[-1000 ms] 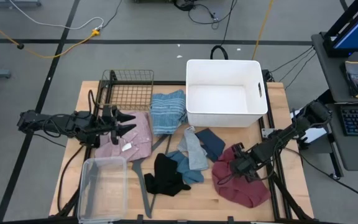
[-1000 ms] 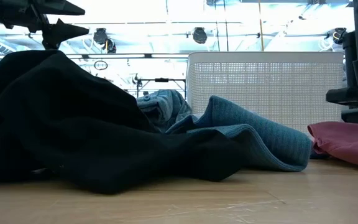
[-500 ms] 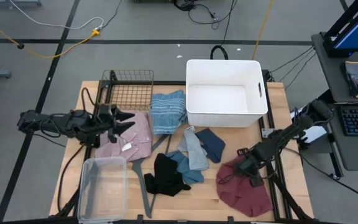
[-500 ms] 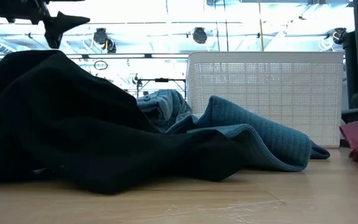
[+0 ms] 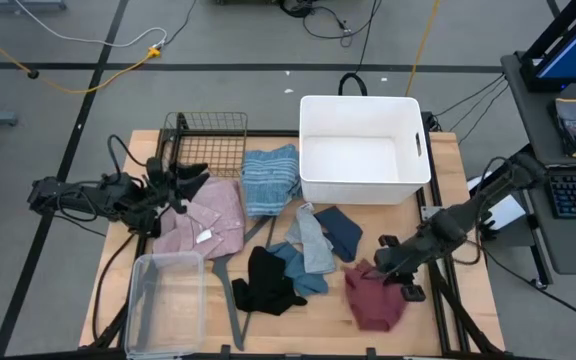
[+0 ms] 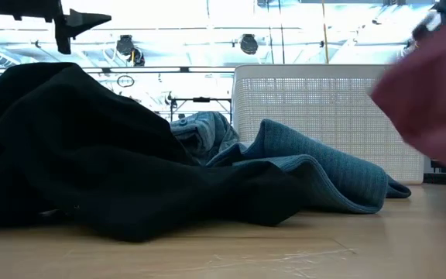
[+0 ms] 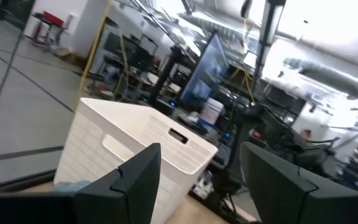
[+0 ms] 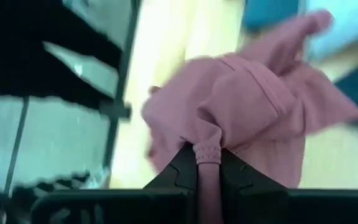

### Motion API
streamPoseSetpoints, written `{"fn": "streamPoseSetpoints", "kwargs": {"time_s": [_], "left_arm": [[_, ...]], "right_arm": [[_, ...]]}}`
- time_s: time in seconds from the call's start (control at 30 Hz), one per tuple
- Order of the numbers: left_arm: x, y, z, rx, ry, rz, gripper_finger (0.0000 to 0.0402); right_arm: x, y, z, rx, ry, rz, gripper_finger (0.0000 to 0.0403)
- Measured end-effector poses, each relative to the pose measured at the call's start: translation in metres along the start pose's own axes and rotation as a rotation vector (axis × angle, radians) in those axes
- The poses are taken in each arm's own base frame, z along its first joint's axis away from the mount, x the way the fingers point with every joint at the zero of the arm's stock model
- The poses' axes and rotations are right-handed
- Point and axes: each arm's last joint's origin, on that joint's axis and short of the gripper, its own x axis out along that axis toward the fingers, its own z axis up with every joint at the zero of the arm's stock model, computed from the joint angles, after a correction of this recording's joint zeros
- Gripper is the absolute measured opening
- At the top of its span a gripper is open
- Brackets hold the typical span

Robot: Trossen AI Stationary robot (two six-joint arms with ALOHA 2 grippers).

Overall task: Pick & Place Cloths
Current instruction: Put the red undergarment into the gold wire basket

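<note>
My right gripper point(image 5: 388, 264) is shut on the maroon cloth point(image 5: 374, 296) near the table's near right corner. The cloth hangs bunched and shows raised and blurred in the low view point(image 6: 432, 85). My left gripper point(image 5: 194, 184) is open and empty above the far edge of the pink checked shirt point(image 5: 208, 222), which lies flat on the table. The blue striped towel point(image 5: 270, 180), the black piece point(image 5: 262, 282), the teal piece point(image 5: 300, 270), the pale grey-blue piece point(image 5: 314, 240) and the navy piece point(image 5: 341, 230) lie mid-table. My right gripper pinches a gathered fold of the maroon cloth point(image 8: 208, 153) between its two fingers, several layers bunched together. The cloth spreads out slack beyond the fingertips and hangs below them. In the low view it is raised off the table top.
A white bin point(image 5: 313, 150) stands at the far middle-right. A wire basket point(image 5: 208, 140) stands at the far left, a clear plastic container point(image 5: 165, 300) at the near left. A grey hanger point(image 5: 230, 295) lies beside the black piece.
My right gripper has gone up with the maroon cloth. The cloth lay spread flat on the table; it is now drawn together into a narrow bunch and raised. My left gripper has gone up and a little toward the table's far edge, staying open.
</note>
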Motion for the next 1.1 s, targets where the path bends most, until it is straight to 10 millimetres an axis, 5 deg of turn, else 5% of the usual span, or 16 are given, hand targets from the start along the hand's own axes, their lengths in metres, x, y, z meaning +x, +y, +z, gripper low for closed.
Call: {"fn": "streamPoseSetpoints", "kwargs": {"time_s": [0.3,0.53,0.83,1.1], "left_arm": [[0.006,-0.004,-0.001,-0.019,-0.026,-0.012,0.0225],[0.019,-0.015,-0.003,-0.045,-0.064,-0.132,0.0225],[0.041,-0.031,-0.006,0.025,-0.132,-0.252,0.0225],[0.076,-0.066,0.015,0.216,-0.067,-0.332,0.0225]], "right_arm": [[-0.051,0.018,0.050,-0.062,-0.344,0.020,0.0008],[-0.077,0.010,0.085,-0.081,-0.647,0.086,0.0008],[-0.082,-0.023,0.124,0.030,-0.825,0.171,0.0008],[-0.073,-0.055,0.146,0.165,-0.842,0.234,0.0008]]}}
